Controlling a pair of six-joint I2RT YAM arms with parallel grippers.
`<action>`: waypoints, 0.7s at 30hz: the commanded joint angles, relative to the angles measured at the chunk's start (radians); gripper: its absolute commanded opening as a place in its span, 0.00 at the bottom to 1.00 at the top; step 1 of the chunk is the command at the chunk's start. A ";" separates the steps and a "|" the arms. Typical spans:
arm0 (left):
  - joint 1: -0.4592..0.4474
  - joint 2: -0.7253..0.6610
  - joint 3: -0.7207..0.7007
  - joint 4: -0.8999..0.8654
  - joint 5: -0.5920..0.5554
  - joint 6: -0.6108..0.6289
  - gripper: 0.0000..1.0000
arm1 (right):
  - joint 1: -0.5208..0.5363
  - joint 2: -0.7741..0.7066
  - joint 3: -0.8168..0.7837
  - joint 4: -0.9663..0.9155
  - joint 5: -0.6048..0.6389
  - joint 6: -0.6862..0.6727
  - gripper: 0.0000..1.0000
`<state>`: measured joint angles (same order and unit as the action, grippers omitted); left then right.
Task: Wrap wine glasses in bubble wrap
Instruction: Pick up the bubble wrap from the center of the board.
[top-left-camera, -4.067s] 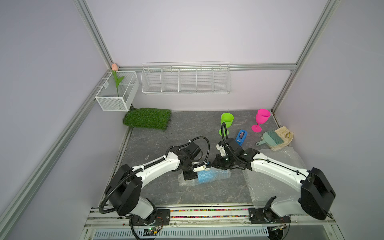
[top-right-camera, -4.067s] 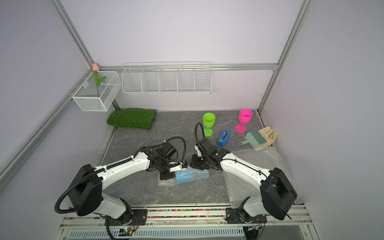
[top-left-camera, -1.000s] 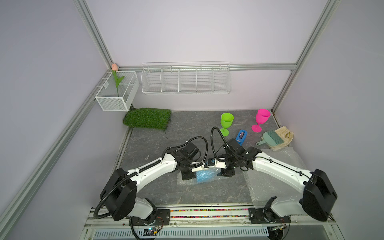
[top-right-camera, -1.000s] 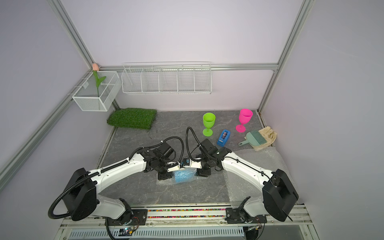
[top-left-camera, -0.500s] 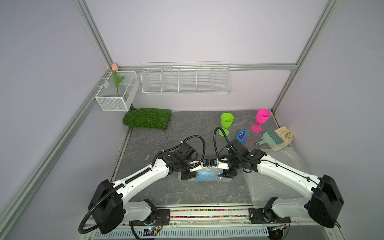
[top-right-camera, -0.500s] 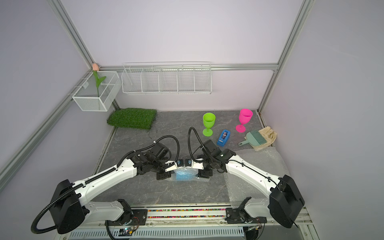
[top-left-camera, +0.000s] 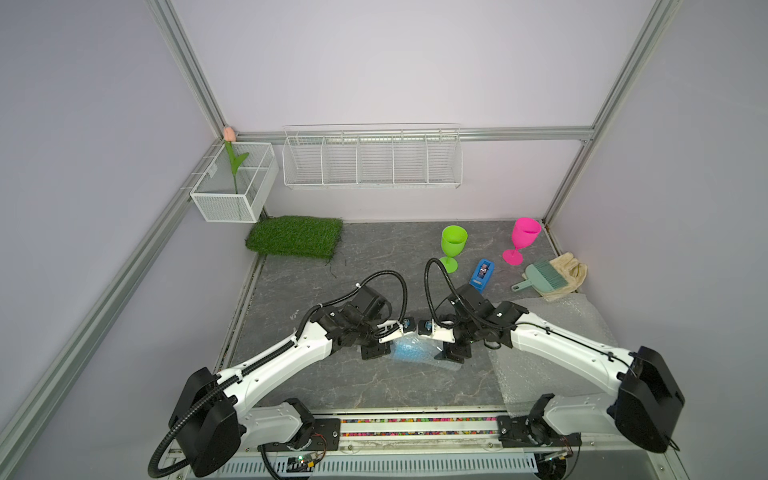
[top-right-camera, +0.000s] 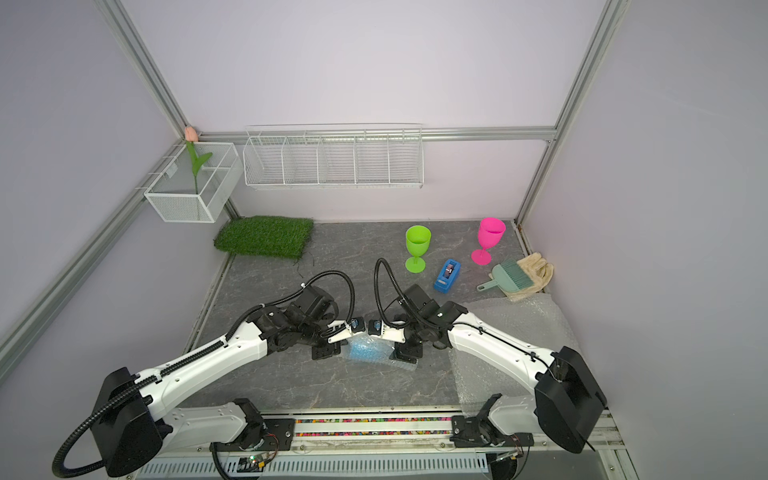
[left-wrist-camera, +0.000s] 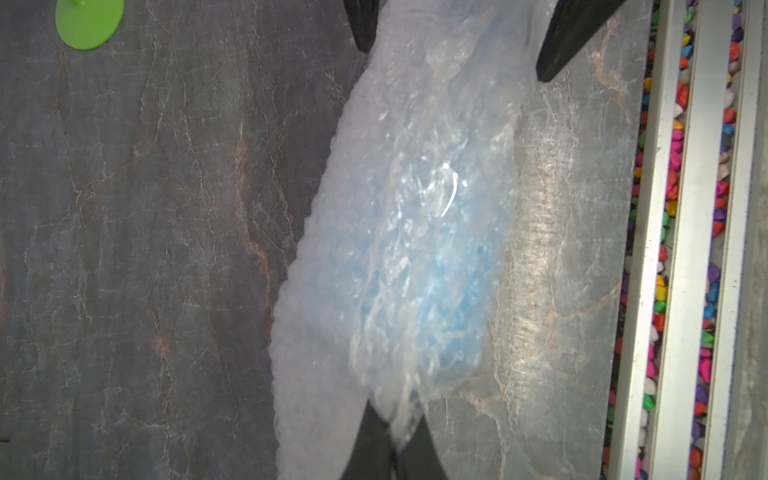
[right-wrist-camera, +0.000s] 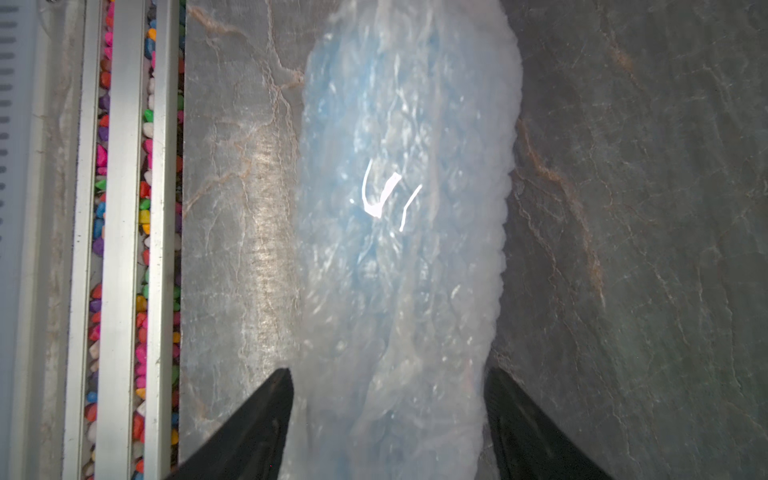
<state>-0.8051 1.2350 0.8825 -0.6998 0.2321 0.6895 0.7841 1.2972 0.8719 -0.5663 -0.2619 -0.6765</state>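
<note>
Left wrist view is showing the left gripper (left-wrist-camera: 392, 432) clamping tight on one end of the bubble wrap (left-wrist-camera: 399, 187), w/ the sky blue goblet (left-wrist-camera: 428, 299) showing thru it, bundle held up off the tabletop (left-wrist-camera: 145, 249) near the front rail (left-wrist-camera: 698, 208). In both top views the right gripper (top-left-camera: 452, 353) is straddling the bundle's other end, jaws spread wide either side. Further right, lime green goblet (top-left-camera: 454, 243) & hot pink goblet (top-left-camera: 525, 232) are standing upright & unwrapped toward the back, w/ spare wrap sheets (top-left-camera: 573, 316) lying under the right arm.
</note>
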 joint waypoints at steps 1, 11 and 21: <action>0.005 -0.017 -0.008 0.021 0.018 -0.004 0.00 | 0.029 -0.064 -0.051 0.046 -0.032 0.088 0.78; 0.004 -0.018 -0.007 0.016 0.021 -0.002 0.00 | 0.087 0.039 -0.108 0.166 0.155 0.105 0.74; 0.006 -0.033 -0.005 0.026 -0.013 -0.009 0.00 | 0.081 -0.013 -0.133 0.198 0.164 0.112 0.20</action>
<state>-0.7979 1.2312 0.8787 -0.6914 0.2241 0.6746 0.8673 1.3174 0.7670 -0.3920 -0.1055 -0.5667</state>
